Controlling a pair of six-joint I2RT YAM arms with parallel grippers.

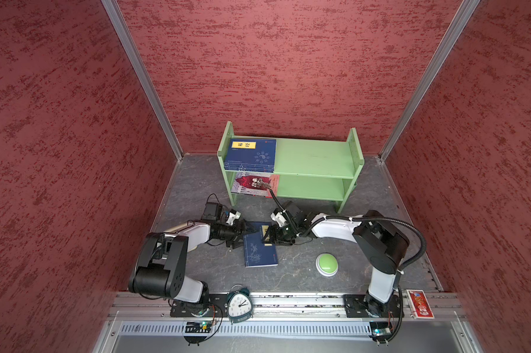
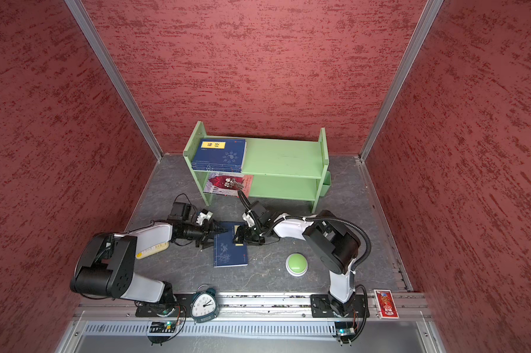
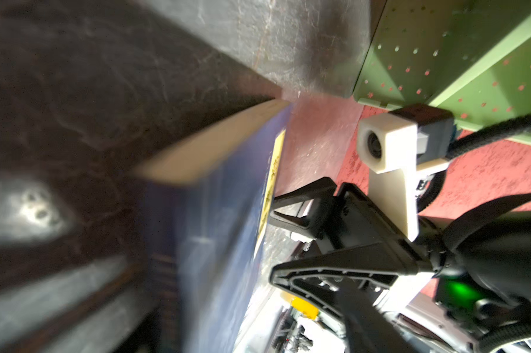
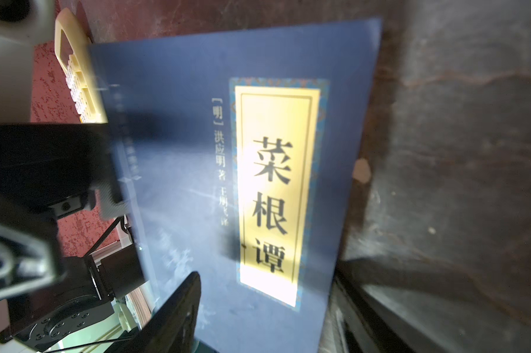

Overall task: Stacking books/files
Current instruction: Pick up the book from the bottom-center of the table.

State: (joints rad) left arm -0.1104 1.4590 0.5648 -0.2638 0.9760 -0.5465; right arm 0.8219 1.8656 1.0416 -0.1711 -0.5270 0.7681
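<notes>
A navy book [image 1: 259, 252] lies on the grey surface [image 1: 291, 276] in front of the green shelf [image 1: 313, 156], between the two arms. The left fingers [image 2: 217, 229] stand either side of its left edge near the far corner. The left wrist view is blurred, so I cannot tell whether they clamp the book or only bracket it. The right fingers [image 3: 365, 259] are apart with nothing between them, their tips at the cover by the yellow label [image 4: 276, 189], on the book's far right part. A stack [image 1: 252, 152] of navy books lies flat at the left end of the shelf's top board. A red-and-white book [image 1: 252, 183] lies on the board below it. A green button [image 1: 327, 262] sits on the surface to the right of the navy book, apart from it. A calculator [image 2: 152, 249] shows under the left arm. A clock [image 1: 239, 304] and a red packet [image 1: 419, 303] rest at the front rail.
</notes>
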